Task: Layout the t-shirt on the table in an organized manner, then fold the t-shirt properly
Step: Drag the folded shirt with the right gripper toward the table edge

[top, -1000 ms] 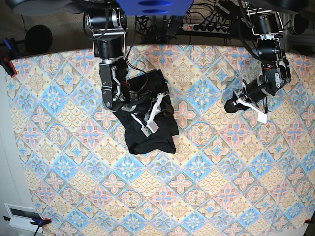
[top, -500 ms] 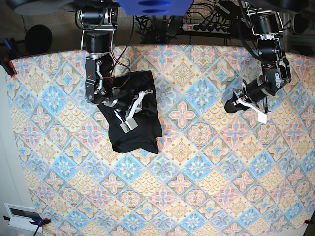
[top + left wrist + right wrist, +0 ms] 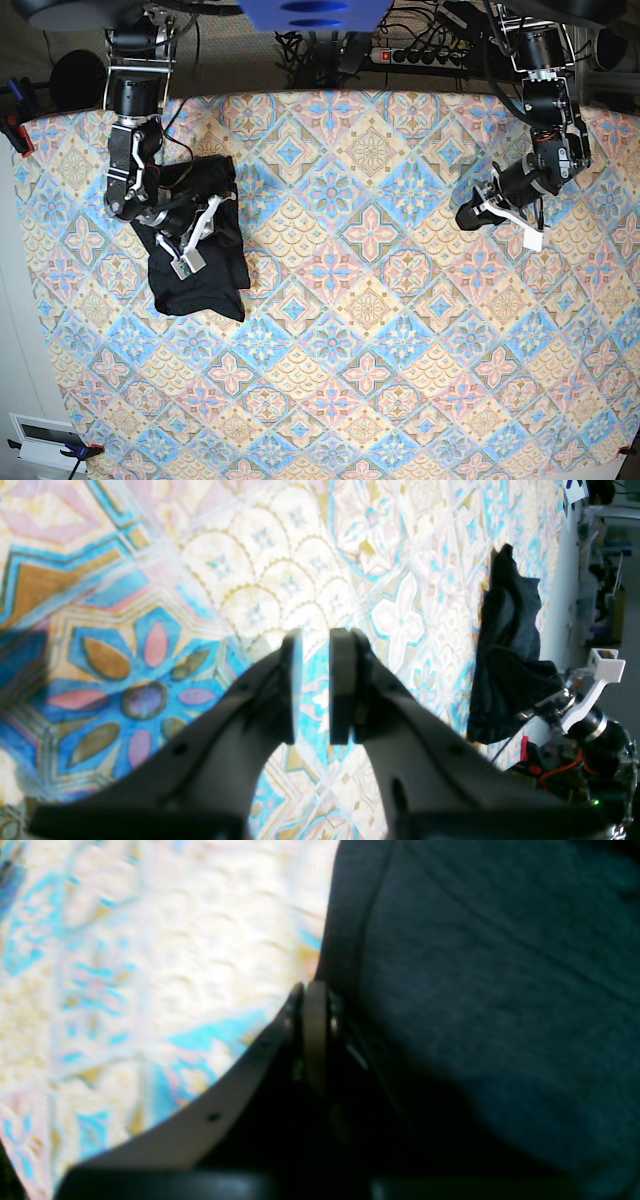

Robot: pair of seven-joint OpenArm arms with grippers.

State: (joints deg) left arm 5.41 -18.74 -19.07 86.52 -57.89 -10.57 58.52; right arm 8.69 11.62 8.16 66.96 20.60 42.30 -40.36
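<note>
While the right claw [image 3: 178,262] stays clamped on the bunched t-shirt [image 3: 200,285] on the table, the left claw [image 3: 468,215] hangs slightly apart (empty); limp cloth wants hem-corner grips.

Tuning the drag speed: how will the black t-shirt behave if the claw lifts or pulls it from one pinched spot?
Likely floppy: the t-shirt lies bunched in soft folds, so it should sag rather than hold shape. Probably light, since the right claw grips it by a thin pinch. It may drag and bunch on the table, whose cover is cloth too.
</note>
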